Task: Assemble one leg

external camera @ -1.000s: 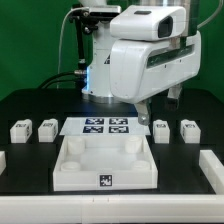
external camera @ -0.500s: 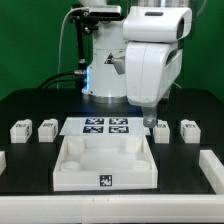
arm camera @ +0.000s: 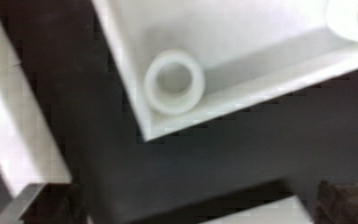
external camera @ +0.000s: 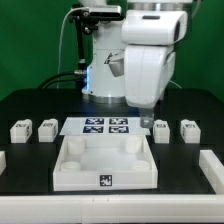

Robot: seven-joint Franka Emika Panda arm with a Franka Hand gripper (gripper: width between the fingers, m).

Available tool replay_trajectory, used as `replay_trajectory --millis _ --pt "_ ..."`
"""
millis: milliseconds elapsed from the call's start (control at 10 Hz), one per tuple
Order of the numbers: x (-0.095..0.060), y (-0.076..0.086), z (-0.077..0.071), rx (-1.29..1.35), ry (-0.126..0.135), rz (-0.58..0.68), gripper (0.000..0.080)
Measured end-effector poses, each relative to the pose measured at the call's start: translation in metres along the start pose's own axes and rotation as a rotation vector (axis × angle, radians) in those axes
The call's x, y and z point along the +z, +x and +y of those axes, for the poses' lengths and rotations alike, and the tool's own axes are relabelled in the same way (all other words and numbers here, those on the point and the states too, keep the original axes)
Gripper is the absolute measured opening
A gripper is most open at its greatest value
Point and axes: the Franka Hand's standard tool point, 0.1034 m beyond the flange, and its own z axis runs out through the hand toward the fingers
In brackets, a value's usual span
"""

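The gripper [arm camera: 190, 200] hangs spread and empty; the nearest leg [external camera: 161, 129] looks like light, rigid, smooth plastic, best pinched across its flat sides

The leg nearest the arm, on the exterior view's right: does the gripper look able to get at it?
Probably yes: nothing covers the leg, and the open gripper hangs close beside it, slightly higher.

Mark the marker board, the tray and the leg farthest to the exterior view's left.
marker board [external camera: 107, 126]: exterior view, its middle, among the tags.
tray [external camera: 75, 180]: exterior view, its front wall.
leg [external camera: 19, 129]: exterior view, its front face.
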Motion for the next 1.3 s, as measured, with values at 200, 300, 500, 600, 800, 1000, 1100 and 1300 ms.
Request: replay_trajectory --millis 200,300,500,600,800,1000,1100,1300 --pt "0.02 -0.04 -0.032 -0.276 0.019 0.001 0.065" --pt "0.036 -0.061 -0.045 -0.411 0.04 0.007 0.065" --pt "0.062 -0.077 -0.057 -0.449 0.079 0.02 0.065" --pt "0.074 -0.079 -0.061 -0.432 0.087 0.026 0.065" --pt "0.086 -0.08 -0.068 -0.386 0.111 0.028 0.065" --pt "0.09 -0.082 -0.068 -0.366 0.119 0.03 0.065" --pt "0.092 -0.082 -0.066 -0.364 0.12 0.031 0.065" --pt "0.093 -0.083 -0.067 -0.364 0.122 0.031 0.0534"
